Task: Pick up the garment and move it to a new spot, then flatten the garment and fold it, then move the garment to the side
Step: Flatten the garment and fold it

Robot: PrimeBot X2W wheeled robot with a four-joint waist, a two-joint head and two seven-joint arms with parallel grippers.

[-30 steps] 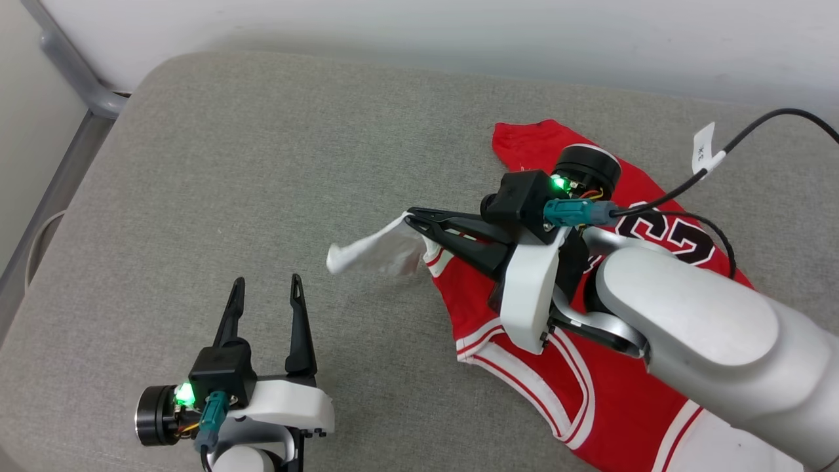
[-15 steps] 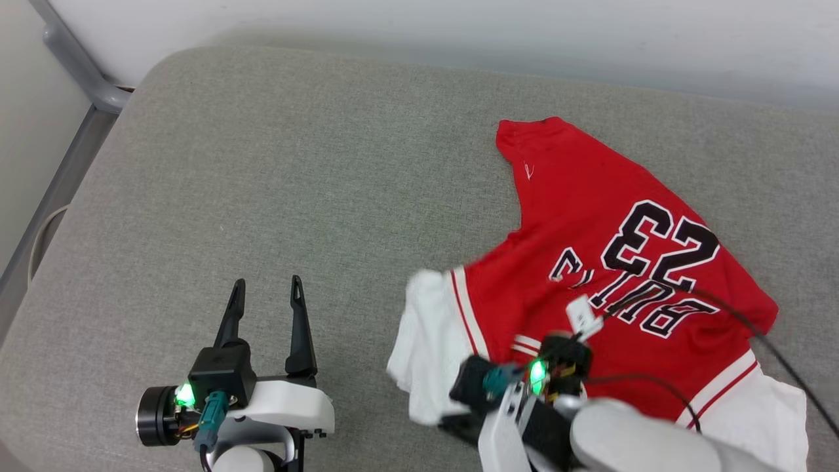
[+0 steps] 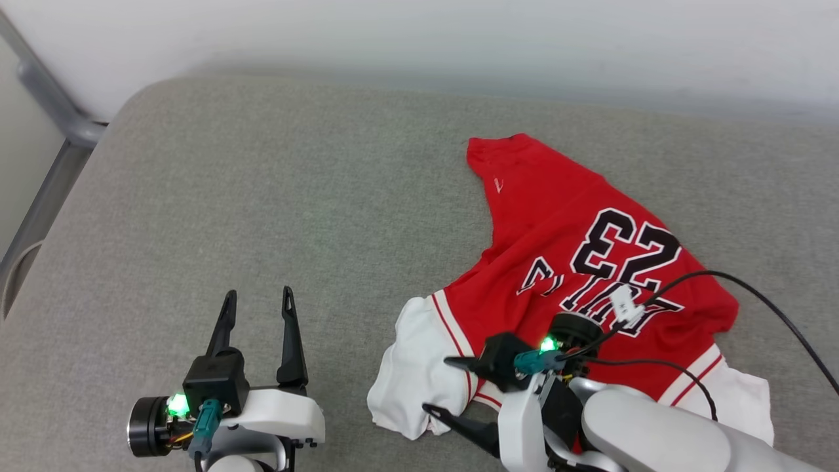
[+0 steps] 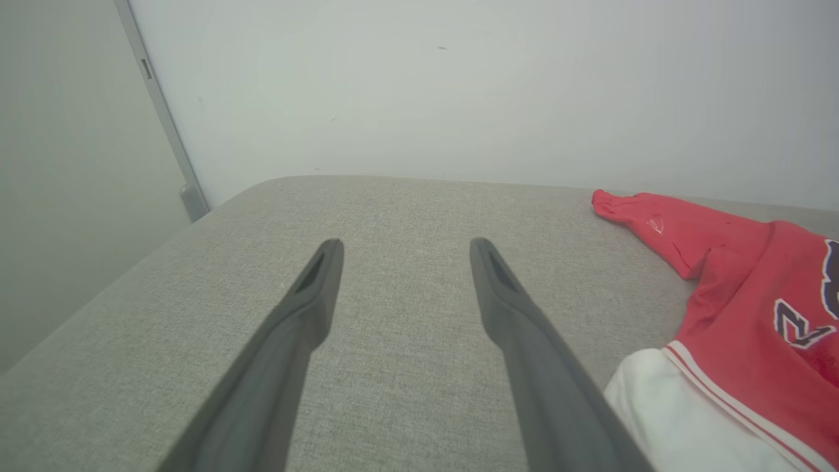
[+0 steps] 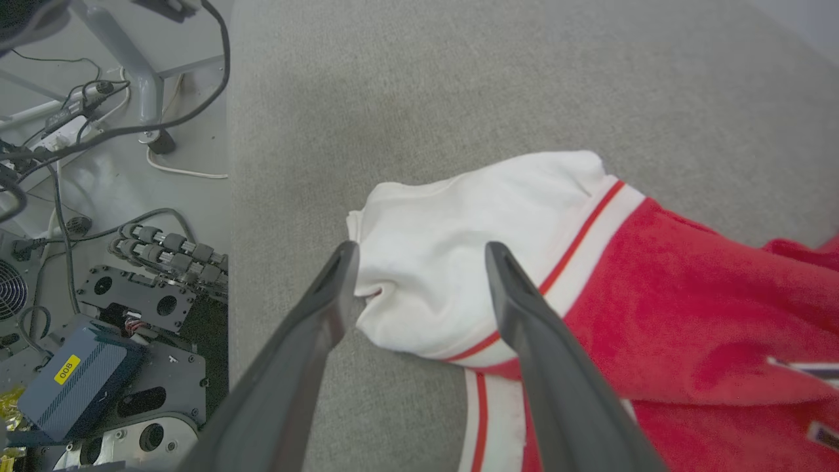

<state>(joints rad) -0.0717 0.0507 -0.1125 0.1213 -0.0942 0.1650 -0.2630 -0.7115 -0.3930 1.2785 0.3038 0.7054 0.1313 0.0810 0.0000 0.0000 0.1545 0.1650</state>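
Both dark fingers [image 5: 314, 334] of the right gripper [image 5: 421, 252] stand wide apart and clasp nothing. Between their tips, seen from the right wrist, lies the bunched white sleeve [image 5: 472, 249] of the garment [image 3: 557, 229], with its red stripe and white trim running just inside the right-hand finger. From the head, that gripper sits low at the near edge of the shirt and points toward the robot's left, one tip over the sleeve and the other at the sleeve's near edge. Whether the tips touch the cloth cannot be told.

The left gripper [image 3: 258, 294] also has its fingers spread wide and empty. It hovers over bare cushion [image 3: 262, 196], well apart from the garment, which lies off to its right.

The garment rests on the grey cushion, on its right half, print side up. The black, white-outlined number 23 [image 3: 626, 246] and the lettering below it read upside down from the head. One red part reaches toward the far wall [image 3: 459, 33], and a second white sleeve [image 3: 741, 400] lies beside the right forearm. A black cable [image 3: 754, 292] with a white tag arcs over the red cloth. A grey metal rail [image 3: 52, 105] stands past the cushion's left corner.
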